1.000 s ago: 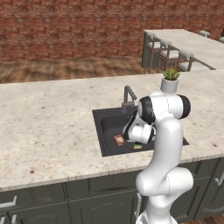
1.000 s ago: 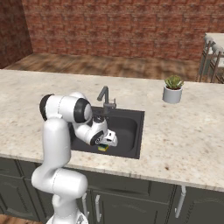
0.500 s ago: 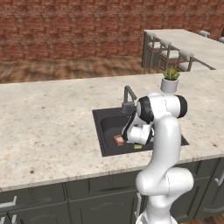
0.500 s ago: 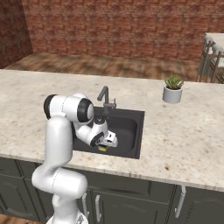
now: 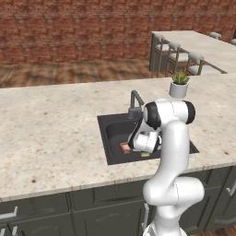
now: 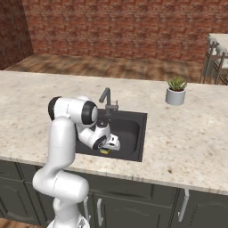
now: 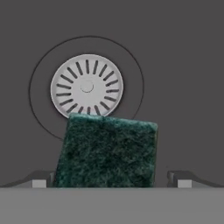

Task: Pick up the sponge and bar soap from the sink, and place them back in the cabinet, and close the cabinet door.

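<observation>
- Since the earlier frames the arm has dipped a little lower into the sink; sponge, soap and the base cameras have not shifted.
- Our hand hangs low in the basin with its fingers apart, nothing between them gripped yet; one fingertip sits off each short side of the sponge.
- In the hand view the sponge lies green face up, flat on the sink floor, slightly skewed, its far edge overlapping the round drain strainer.
- From the right base view a sliver of the sponge's yellow shows just under the hand, near the front wall of the basin.
- The bar soap lies on the sink floor just beside the hand in the left base view, close to the sponge but we can't tell if they touch.
- Faucet stands at the back rim, potted plant on the tabletop well apart.
- Step in hand, as we judge it: grasp the sponge first.
- To do it well: twist the wrist a touch so the fingers square up with the skewed block, go straight down until the tips flank its sides, then close gently since it is soft.
- Keep clear of the soap and the front wall when lifting.
- Cabinet doors show under the counter; placing and closing are still to do.
</observation>
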